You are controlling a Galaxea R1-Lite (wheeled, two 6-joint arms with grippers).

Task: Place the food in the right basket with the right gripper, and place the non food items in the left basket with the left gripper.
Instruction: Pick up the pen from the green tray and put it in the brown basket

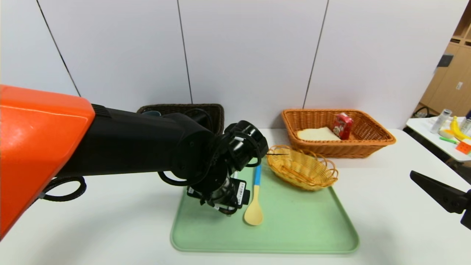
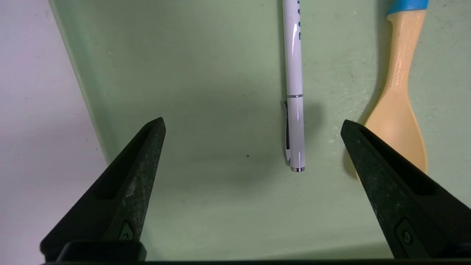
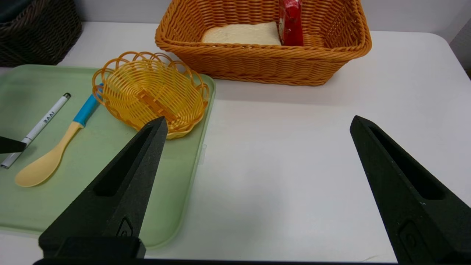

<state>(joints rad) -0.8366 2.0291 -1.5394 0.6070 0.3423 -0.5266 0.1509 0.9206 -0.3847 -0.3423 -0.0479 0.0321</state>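
Left gripper (image 2: pixel 252 125) hangs over the green tray (image 1: pixel 294 235), fingers spread wide around nothing.
The white pen (image 2: pixel 295 92) and yellow spoon (image 2: pixel 399 103) lie below it; bread (image 1: pixel 317 134) and red carton (image 1: pixel 342 126) sit in the orange basket (image 1: pixel 379 141); the right gripper (image 3: pixel 257 123), parked at the table's right edge, is also spread.

The left arm (image 1: pixel 121 143) hides most of the left basket (image 1: pixel 206 110) and the pen in the head view. The pen (image 2: pixel 295 84) and spoon (image 2: pixel 399 92) are cut off by the left wrist view's edge. Only one finger of the right gripper (image 1: pixel 438 193) shows in the head view. The carton (image 3: pixel 290 22) is cut at the edge.
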